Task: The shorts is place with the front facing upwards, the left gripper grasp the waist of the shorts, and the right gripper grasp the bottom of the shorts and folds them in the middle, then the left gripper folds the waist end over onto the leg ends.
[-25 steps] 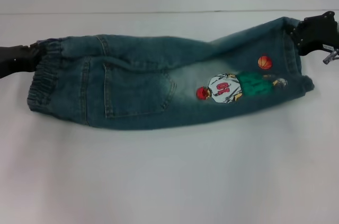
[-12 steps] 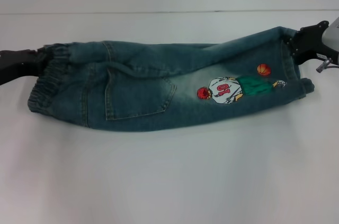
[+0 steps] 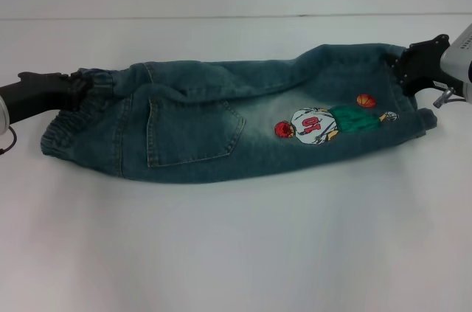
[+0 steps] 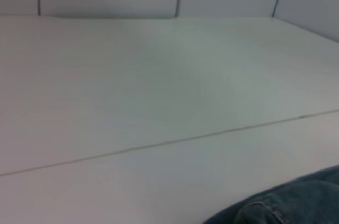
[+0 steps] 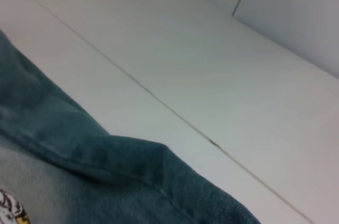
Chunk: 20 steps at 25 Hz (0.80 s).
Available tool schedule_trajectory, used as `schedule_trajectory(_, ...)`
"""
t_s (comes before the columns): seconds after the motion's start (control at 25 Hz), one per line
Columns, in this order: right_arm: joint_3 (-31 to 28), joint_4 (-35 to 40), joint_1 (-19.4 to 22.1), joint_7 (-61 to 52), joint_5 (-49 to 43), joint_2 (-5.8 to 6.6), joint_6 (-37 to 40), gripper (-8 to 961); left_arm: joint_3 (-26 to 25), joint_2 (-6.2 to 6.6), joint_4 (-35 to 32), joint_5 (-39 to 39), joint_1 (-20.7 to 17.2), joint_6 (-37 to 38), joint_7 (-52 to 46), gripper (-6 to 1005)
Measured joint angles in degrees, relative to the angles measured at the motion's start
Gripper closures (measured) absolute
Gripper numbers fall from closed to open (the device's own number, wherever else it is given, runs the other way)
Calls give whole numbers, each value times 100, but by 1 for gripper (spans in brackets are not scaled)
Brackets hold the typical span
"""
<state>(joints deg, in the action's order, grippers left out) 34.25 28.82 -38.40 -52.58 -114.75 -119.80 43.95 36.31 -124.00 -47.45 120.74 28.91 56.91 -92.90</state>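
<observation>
The blue denim shorts (image 3: 221, 124) lie folded lengthwise across the white table, with a back pocket and a basketball-player patch (image 3: 324, 122) facing up. My left gripper (image 3: 80, 85) is shut on the elastic waist at the left end. At the right end, my right gripper (image 3: 404, 67) is shut on the far corner of the leg hems. A bit of denim (image 4: 286, 205) shows in the left wrist view. The right wrist view shows a folded denim edge (image 5: 85, 150). Neither wrist view shows fingers.
The white table (image 3: 236, 245) spreads wide in front of the shorts. A seam line (image 3: 221, 17) runs across it behind them, with a pale wall beyond.
Both grippers have moved nearer and slightly inward, carrying the far edge of the shorts down toward the table. The waist end has shifted right.
</observation>
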Motion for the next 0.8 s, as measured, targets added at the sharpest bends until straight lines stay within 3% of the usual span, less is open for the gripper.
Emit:
schedule_trajectory(0.48, 60, 23, 127, 23, 1, 0, -188, 710, 506, 4, 144, 444, 85, -801, -159, 766)
schedule_trajectory(0.72, 19, 85, 229, 28, 94, -6, -130, 600, 469, 4, -79, 615, -5, -756, -346, 477)
schedule_trajectory(0.8, 46, 134, 287, 37, 205, -4, -75, 503, 455, 2, -187, 591, -75, -753, -353, 380)
